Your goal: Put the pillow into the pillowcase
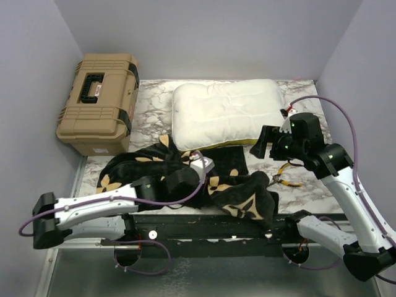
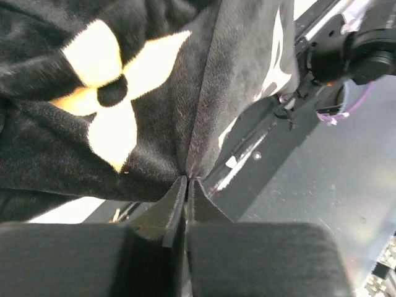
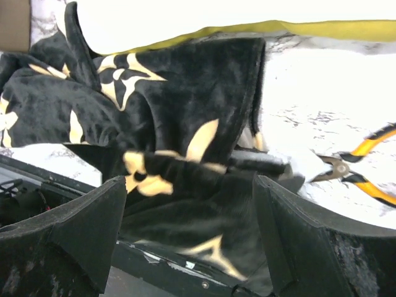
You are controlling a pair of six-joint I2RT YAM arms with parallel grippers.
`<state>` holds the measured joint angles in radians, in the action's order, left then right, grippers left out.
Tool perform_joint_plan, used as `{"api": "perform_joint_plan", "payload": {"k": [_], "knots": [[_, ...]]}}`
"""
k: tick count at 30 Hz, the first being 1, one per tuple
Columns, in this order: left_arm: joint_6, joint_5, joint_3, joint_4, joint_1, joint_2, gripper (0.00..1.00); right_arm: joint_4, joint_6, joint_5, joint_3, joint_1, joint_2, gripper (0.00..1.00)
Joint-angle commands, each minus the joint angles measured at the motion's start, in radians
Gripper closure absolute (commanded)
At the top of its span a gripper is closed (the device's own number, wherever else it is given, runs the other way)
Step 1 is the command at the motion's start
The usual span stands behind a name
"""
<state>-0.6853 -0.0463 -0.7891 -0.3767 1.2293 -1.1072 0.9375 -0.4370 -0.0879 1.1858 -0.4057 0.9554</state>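
Top view: shows the pillow (image 1: 226, 111) flat at 12 o'clock on the marble counter (image 1: 154, 105), wholly outside the pillowcase (image 1: 241, 195). Places the pillowcase in a crumpled heap from 8 to 5 o'clock along the near edge, one flat flap just touching the pillow's yellow band. Also marks a tan toolbox (image 1: 99, 102) at 10 o'clock and orange-handled pliers (image 1: 288, 179) at 4 o'clock, beside the heap.

Left wrist view: shows the left fingers (image 2: 164, 213) clenched on a ridge of black plush, the fabric drawn to a crease at their tips. Cannot tell whether this fold belongs to the open hem.

Right wrist view: shows the right fingers (image 3: 93, 229) spread wide and grasping nothing, poised above the heap at about 3 o'clock of the pillow's near edge.

Step in hand, by judgement: finding and opening the mouth of the pillowcase, with one side pinched and insertion not begun.

Next move probably calls for a second grip on the opposite lip by the right fingers, then a lift and spread, so that a pocket faces the pillow's yellow band. Risks catching both layers at once in such bunched plush.
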Motion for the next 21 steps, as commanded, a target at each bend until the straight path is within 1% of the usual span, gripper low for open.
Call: {"api": "perform_joint_plan", "payload": {"k": [1,2,3,4,5,6,8,10,13,14,15,16,19,20,21], "knots": [[-0.085,-0.051,0.067,-0.245,0.015,0.206,0.75,-0.098,0.038,-0.123,-0.095,-0.002,0.051,0.13],[-0.099,-0.067,0.069,-0.280,0.015,0.249,0.54,-0.114,0.041,-0.146,-0.118,-0.002,0.068,0.13],[-0.114,-0.098,0.066,-0.308,0.017,0.285,0.38,-0.126,0.042,-0.170,-0.142,-0.002,0.086,0.13],[-0.128,-0.127,0.060,-0.329,0.017,0.320,0.27,-0.141,0.045,-0.195,-0.169,-0.002,0.105,0.14],[-0.141,-0.158,0.051,-0.344,0.016,0.343,0.18,-0.152,0.052,-0.220,-0.190,-0.001,0.126,0.14],[-0.160,-0.192,0.043,-0.354,0.016,0.362,0.13,-0.157,0.055,-0.237,-0.214,-0.002,0.147,0.15],[-0.192,-0.252,0.022,-0.362,0.016,0.369,0.08,-0.180,0.057,-0.267,-0.267,-0.001,0.179,0.16],[-0.201,-0.280,0.004,-0.355,0.016,0.332,0.06,-0.199,0.050,-0.294,-0.314,-0.002,0.199,0.17],[-0.210,-0.313,-0.033,-0.370,0.013,0.208,0.05,-0.223,0.032,-0.362,-0.378,-0.001,0.206,0.20],[-0.210,-0.319,-0.045,-0.375,0.009,0.156,0.04,-0.231,0.027,-0.387,-0.401,-0.001,0.203,0.23],[-0.207,-0.321,-0.057,-0.376,0.000,0.105,0.03,-0.241,0.024,-0.419,-0.422,-0.002,0.198,0.29],[-0.197,-0.317,-0.068,-0.376,-0.015,0.058,0.02,-0.247,0.022,-0.451,-0.440,-0.001,0.193,0.40],[-0.161,-0.292,-0.097,-0.369,-0.086,-0.067,0.01,-0.259,0.026,-0.561,-0.463,-0.002,0.164,0.79],[-0.146,-0.273,-0.101,-0.353,-0.120,-0.094,0.01,-0.259,0.027,-0.595,-0.462,-0.002,0.146,0.90],[-0.127,-0.248,-0.103,-0.335,-0.158,-0.119,0.01,-0.261,0.025,-0.621,-0.455,-0.001,0.126,0.98]]}}
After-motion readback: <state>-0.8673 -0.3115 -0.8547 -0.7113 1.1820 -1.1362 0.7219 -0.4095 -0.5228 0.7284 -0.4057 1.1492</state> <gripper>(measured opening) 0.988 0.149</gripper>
